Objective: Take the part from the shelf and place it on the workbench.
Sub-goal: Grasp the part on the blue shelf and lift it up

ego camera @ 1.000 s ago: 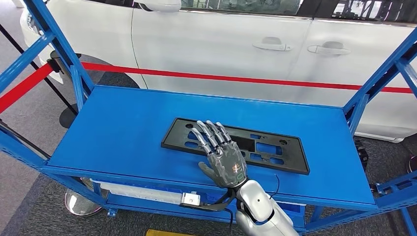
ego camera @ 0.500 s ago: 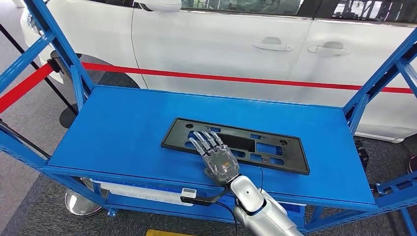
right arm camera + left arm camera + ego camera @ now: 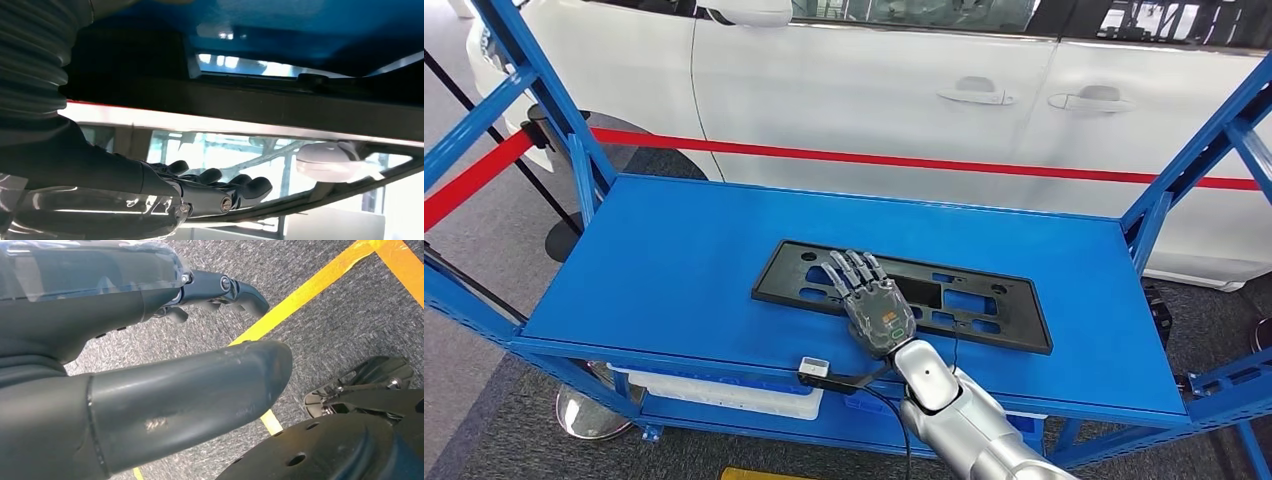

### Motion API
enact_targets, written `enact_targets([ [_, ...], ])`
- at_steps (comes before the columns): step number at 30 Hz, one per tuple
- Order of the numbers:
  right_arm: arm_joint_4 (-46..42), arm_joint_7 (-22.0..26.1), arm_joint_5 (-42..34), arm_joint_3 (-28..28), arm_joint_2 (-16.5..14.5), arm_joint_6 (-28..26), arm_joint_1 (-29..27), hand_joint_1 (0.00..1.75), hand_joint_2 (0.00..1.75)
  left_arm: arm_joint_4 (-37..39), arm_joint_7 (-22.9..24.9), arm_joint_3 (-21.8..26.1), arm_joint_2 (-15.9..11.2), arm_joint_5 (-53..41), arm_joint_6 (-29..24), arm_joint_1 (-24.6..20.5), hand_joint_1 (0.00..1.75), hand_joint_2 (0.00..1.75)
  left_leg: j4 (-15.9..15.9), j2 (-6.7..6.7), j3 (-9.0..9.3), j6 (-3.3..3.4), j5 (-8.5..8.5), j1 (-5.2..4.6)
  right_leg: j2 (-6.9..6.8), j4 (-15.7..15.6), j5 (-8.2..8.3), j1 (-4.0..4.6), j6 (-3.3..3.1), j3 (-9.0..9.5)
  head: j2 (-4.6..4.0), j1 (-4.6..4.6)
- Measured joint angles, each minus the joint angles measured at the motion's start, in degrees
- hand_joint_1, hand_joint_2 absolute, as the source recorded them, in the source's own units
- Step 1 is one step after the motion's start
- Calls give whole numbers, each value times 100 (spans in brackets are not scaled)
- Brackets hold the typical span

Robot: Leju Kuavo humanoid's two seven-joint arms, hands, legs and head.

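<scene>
- black plastic part (image 3: pixel 904 295), one of it, lies flat on the blue shelf (image 3: pixel 674 270), right of the shelf's middle and nearer the front edge than the back.
- i see my right hand (image 3: pixel 871 306) over the part's left-centre area, back of the hand upward, fingers (image 3: pixel 849 270) extended and slightly apart, pointing toward the white car (image 3: pixel 874 80).
- the hand covers a patch of the part, so i cannot tell from the head view whether the fingers touch it or hang just above.
- in the right wrist view the fingers (image 3: pixel 220 187) are straight and apart with open space between them and the dark part (image 3: pixel 240 105); nothing is in the grasp.
- that wrist view is turned and close, and the part's outline is cut off at both sides.
- my left hand (image 3: pixel 150 355) shows in the left wrist view against grey carpet (image 3: pixel 320 325) with yellow tape lines (image 3: pixel 300 295); the thumb lies well apart from the dark fingers (image 3: pixel 225 290) and holds nothing.
- one red barrier strap (image 3: pixel 874 160) runs between the shelf and the car; the car's roof and front are cut off by the frame.
- one small grey-white module (image 3: pixel 814 367) with a black cable hangs by the right wrist at the shelf's front edge; i cannot make out what it is.
</scene>
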State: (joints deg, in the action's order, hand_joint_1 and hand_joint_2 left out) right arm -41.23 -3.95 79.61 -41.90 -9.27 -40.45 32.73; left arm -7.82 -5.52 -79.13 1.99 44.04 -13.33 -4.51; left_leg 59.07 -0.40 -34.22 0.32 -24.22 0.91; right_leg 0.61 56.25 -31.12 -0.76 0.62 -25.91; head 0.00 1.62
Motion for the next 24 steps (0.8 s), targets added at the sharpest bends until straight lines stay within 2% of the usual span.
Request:
enact_targets([
  [4, 274, -477, 229, 167, -7, 40, 175, 0, 175, -1, 0, -84, 0, -13, -2, -1, 0, 0, 0, -1, 1, 2, 3, 0, 0, 0, 1, -1, 0, 2, 0, 0],
  [12, 883, -1884, 789, 647, 2, 579, 602, 0, 175, -1, 2, -95, 0, 173, -3, 1, 0, 0, 0, 0, 9, 10, 8, -2, 1, -1, 7, -5, 5, 9, 0, 0],
  [20, 1089, -2018, 835, 940, 22, 617, 688, 0, 175, -1, 2, -95, 0, 194, -11, 2, 0, 0, 0, 1, 23, 9, 8, -2, 1, -2, 7, -3, 5, 23, 0, 0],
  [24, 1131, -2014, 837, 984, 22, 648, 692, 174, 175, -1, 2, -95, 1, 199, -11, 2, 0, 0, 0, 1, 25, 9, 8, -1, 1, -1, 7, -2, 5, 25, 0, 0],
])
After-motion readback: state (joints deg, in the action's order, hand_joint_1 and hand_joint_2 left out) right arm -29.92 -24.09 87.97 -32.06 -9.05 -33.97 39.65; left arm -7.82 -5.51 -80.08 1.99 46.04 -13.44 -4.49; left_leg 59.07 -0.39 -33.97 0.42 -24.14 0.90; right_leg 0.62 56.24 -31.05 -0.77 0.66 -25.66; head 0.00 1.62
